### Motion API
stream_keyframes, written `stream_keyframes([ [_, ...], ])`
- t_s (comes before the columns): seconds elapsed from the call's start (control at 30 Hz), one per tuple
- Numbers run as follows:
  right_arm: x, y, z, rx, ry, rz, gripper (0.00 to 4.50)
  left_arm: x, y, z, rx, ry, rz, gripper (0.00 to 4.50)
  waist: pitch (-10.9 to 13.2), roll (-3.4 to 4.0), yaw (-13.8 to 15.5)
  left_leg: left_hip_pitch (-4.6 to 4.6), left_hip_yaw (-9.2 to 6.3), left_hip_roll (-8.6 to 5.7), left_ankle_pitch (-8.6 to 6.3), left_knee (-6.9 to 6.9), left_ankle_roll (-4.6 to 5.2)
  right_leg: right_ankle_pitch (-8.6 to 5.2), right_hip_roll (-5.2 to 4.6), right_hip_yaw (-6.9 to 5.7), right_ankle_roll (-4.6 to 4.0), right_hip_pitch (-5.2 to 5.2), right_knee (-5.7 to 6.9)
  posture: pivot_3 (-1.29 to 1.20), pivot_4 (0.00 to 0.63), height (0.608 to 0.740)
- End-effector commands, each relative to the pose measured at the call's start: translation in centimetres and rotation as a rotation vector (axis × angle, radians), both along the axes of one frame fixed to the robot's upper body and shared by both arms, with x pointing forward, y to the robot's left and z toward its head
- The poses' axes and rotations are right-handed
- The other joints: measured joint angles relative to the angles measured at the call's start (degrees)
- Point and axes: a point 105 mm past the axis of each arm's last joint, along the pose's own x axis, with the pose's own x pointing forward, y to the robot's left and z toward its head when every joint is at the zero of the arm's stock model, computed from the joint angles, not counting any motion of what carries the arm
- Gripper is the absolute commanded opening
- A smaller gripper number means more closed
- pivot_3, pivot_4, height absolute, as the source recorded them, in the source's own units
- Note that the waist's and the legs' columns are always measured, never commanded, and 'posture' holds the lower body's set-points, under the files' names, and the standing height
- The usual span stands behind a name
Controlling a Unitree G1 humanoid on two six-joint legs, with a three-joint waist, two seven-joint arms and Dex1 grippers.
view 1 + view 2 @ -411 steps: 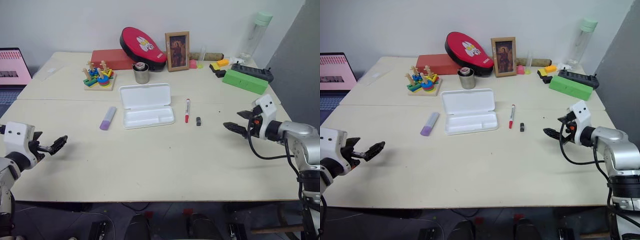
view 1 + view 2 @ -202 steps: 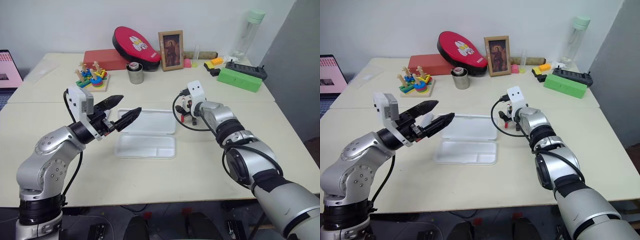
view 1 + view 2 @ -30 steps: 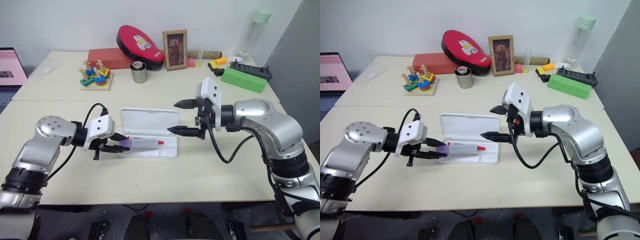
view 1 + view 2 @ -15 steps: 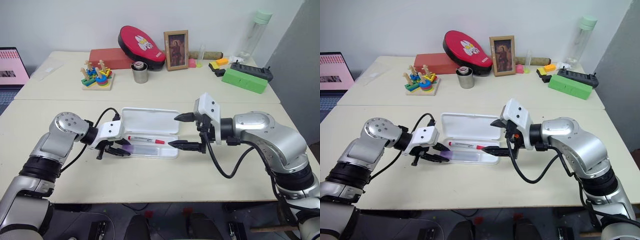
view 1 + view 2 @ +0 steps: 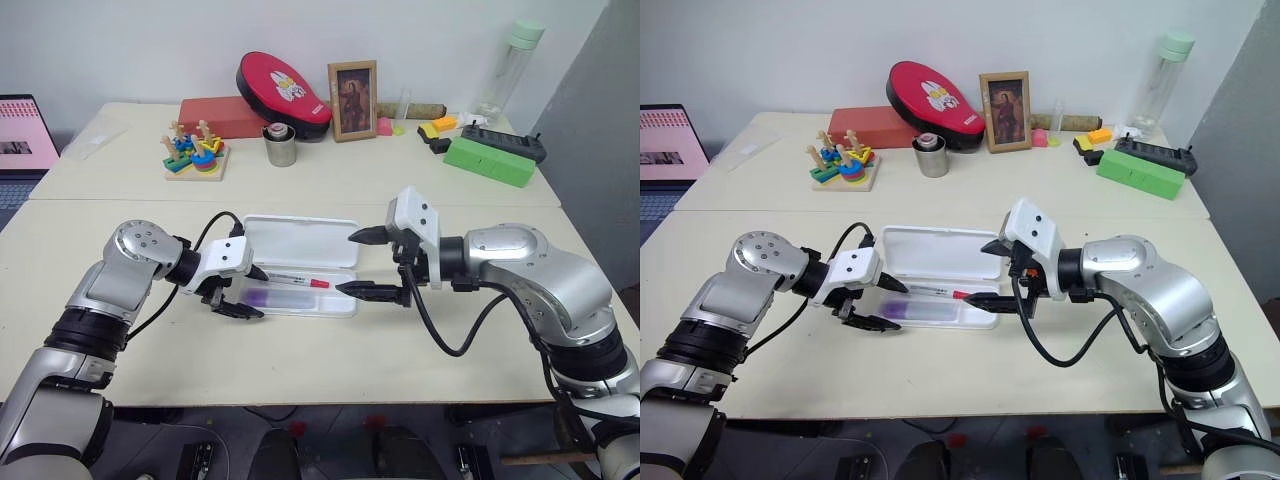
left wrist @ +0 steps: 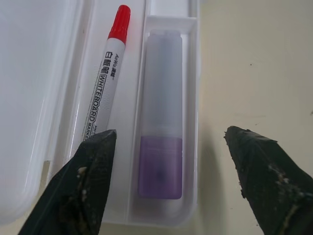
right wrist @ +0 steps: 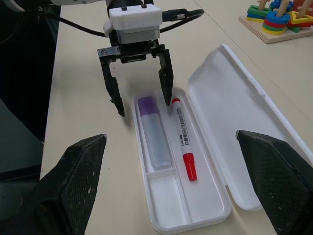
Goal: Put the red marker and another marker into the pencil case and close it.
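Now the pencil case (image 5: 300,262) lies open near the middle of the pale surface (image 5: 330,350), its lid (image 7: 239,117) folded flat on the far side and its moulded tray towards the robot. Both markers lie inside the tray, side by side along its length. The red marker (image 6: 104,80) rests in the channel next to the hinge, its red cap pointing towards the right arm. The purple marker (image 6: 160,112) sits in the narrower front compartment, just beside the red one with a thin rib between them; its darker purple end lies at the left end of the tray.

The left pincer (image 7: 141,93) hangs over that left end of the case with its two black fingers (image 6: 88,181) spread wide apart, one on each side of the purple marker's end, holding nothing. One fingertip stands close by the tail end of the red marker, the other over the bare surface just outside the front wall of the case.

The right pincer (image 5: 372,263) hovers at the right end of the case, also wide open and empty, one finger above the lid's far corner and the other well above the tray's right end.

Further back stand a red oval pouch (image 5: 284,88), a framed picture (image 5: 354,86), a metal cup (image 5: 279,146) and a stacking toy (image 5: 195,152).
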Motion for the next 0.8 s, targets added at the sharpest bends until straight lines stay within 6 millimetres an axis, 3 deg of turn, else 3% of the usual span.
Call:
stream_keyframes([
  [0.03,2.5,-0.7,0.3,0.028,-0.015,-0.14,4.5,0.1,-2.0,3.1,-0.204,-0.064,0.02,4.43,0.0,-0.01,0.0,0.0,0.0,0.0,0.0,0.0,0.0,0.0,0.0,0.0,0.0,0.0,0.0,0.0,0.15,0.74],
  [0.23,9.3,-4.6,-1.8,0.048,0.045,-0.603,4.5,0.7,-6.3,7.2,-0.642,-0.147,0.16,4.43,0.0,-0.05,0.2,0.02,-0.02,-0.01,0.01,0.11,0.0,0.02,-0.01,-0.03,0.03,0.1,0.08,0.0,0.15,0.74],
  [0.33,11.7,-7.2,-3.2,0.055,0.067,-0.826,4.5,1.2,-8.0,7.2,-0.733,-0.191,0.238,4.43,0.0,-0.06,0.1,0.03,-0.04,-0.02,0.02,0.13,0.0,0.04,-0.02,-0.02,0.03,0.11,0.08,0.0,0.15,0.74],
  [0.47,12.6,-8.2,-5.3,0.055,0.111,-0.951,4.5,1.1,-9.9,6.5,-0.79,-0.205,0.286,4.43,-0.1,-0.05,0.0,0.06,-0.04,-0.04,0.02,0.08,0.0,0.05,-0.02,-0.01,0.02,0.11,0.06,0.0,0.15,0.74],
  [0.6,12.6,-7.6,-7.8,0.028,0.162,-0.984,4.5,0.6,-11.3,6.6,-0.836,-0.196,0.28,4.43,-0.1,-0.05,-0.1,0.05,-0.04,-0.04,0.02,0.06,0.0,0.05,-0.01,0.0,0.02,0.09,0.07,0.0,0.15,0.74],
  [0.73,12.7,-7.1,-9.0,0.032,0.191,-0.999,4.5,0.5,-11.7,6.6,-0.841,-0.188,0.276,4.43,-0.1,-0.03,-0.1,0.07,-0.04,-0.05,0.02,0.08,0.0,0.05,-0.01,0.01,0.02,0.11,0.08,0.0,0.15,0.74],
  [0.8,12.8,-7.3,-9.4,0.022,0.191,-1.014,4.12,0.6,-11.6,6.6,-0.837,-0.19,0.276,4.5,-0.1,-0.03,-0.1,0.08,-0.04,-0.05,0.03,0.09,0.0,0.05,-0.01,0.0,0.02,0.13,0.08,0.0,0.15,0.74],
])
